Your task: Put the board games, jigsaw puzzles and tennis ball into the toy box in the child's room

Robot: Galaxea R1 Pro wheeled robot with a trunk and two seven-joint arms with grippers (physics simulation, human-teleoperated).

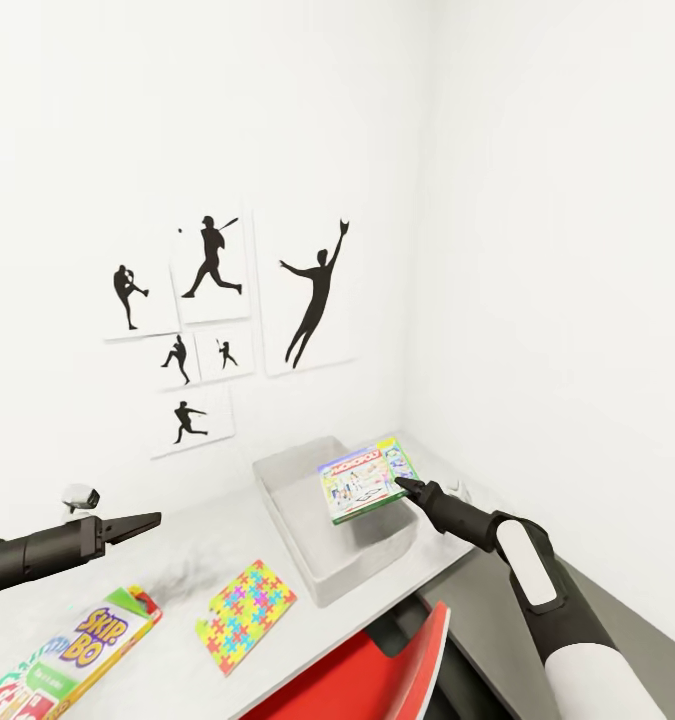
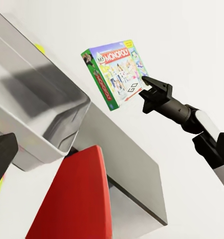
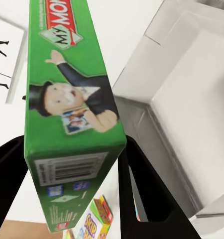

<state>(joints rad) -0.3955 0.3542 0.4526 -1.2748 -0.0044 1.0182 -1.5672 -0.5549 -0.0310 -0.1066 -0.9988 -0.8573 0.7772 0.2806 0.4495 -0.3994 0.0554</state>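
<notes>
1. Skip-Bo game (image 1: 72,650) and puzzle (image 1: 245,613) lie near, on the table (image 1: 177,550).
2. My right gripper (image 1: 402,486) pinches the Monopoly box (image 1: 367,478) by one edge over the toy box (image 1: 307,500).
3. It could tip, slip and miss.
4. My left gripper (image 1: 147,521) looks open and empty.

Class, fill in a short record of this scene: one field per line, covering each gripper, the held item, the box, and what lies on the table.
right gripper: shut on the Monopoly box, held above the toy box
left gripper: holds nothing, above the table; open
toy box: grey, open-topped, on the table
on the table: jigsaw puzzle, Skip-Bo box
in front of the table: red chair
</notes>
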